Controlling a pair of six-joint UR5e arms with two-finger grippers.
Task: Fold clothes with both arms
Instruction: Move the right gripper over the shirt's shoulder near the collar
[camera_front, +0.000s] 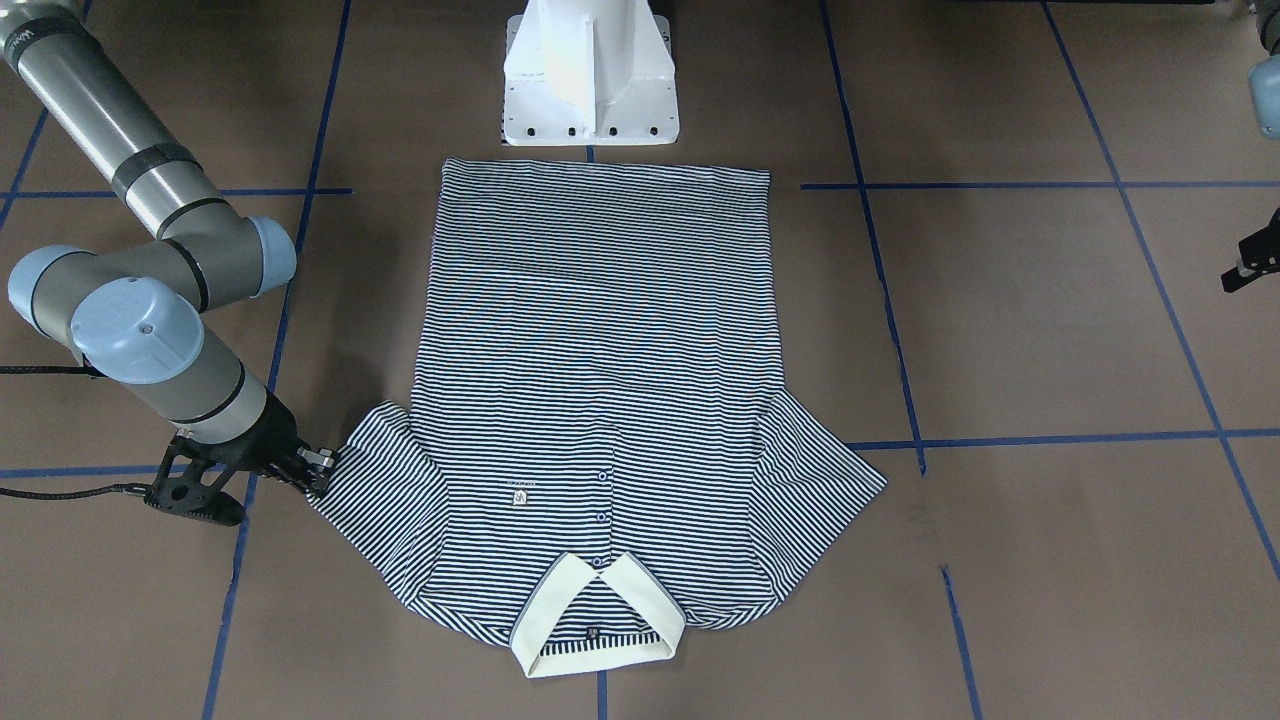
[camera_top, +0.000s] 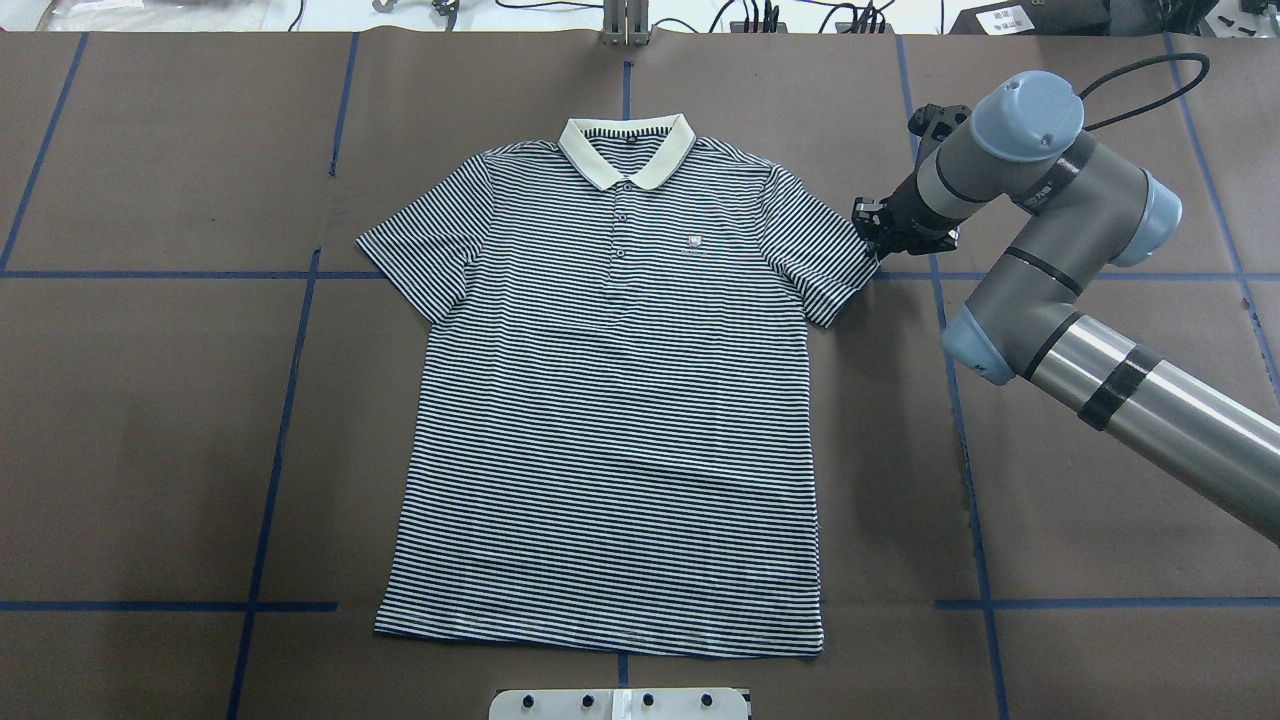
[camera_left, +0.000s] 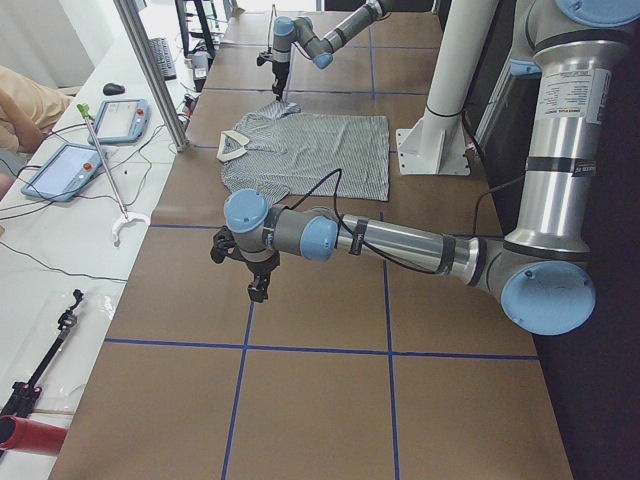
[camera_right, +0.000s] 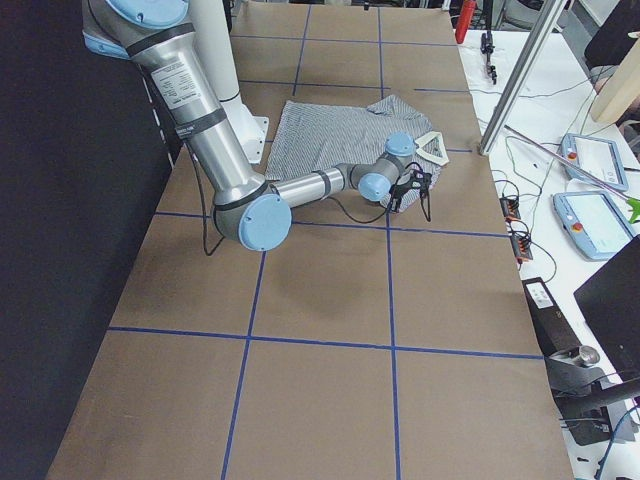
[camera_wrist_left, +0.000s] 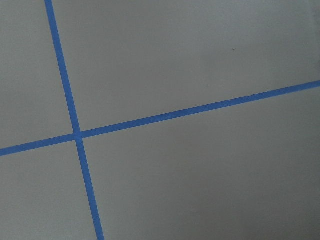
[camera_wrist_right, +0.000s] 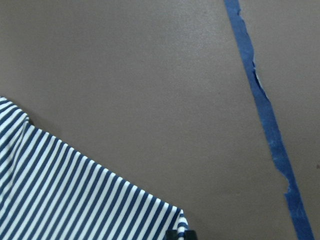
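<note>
Shirt (camera_top: 610, 400) lies flat on the bench (camera_top: 150, 450), front up, both sleeves spread. Long axis runs near-to-far: hem near, by the pedestal (camera_front: 590, 70); collar (camera_top: 600, 165) at the far end.

Right hand (camera_top: 872, 238) is low at the outer tip of the right sleeve (camera_top: 815, 250), touching or just beside its cuff corner. The shirt body lies to the left of this hand. Right wrist view shows the striped corner at the frame's bottom edge with a dark fingertip against it. Fingers look close together; cannot tell whether cloth is pinched between them.

Left hand (camera_left: 255, 278) hangs over bare bench well to the left of the shirt, apart from the left sleeve (camera_top: 420, 255). Its wrist view shows only tape lines (camera_wrist_left: 75, 135). Cannot tell how wide it stands.

Judgement: the right hand is much the nearer. Folding is not begun. The next move probably carries the right sleeve leftward, across the long axis.
</note>
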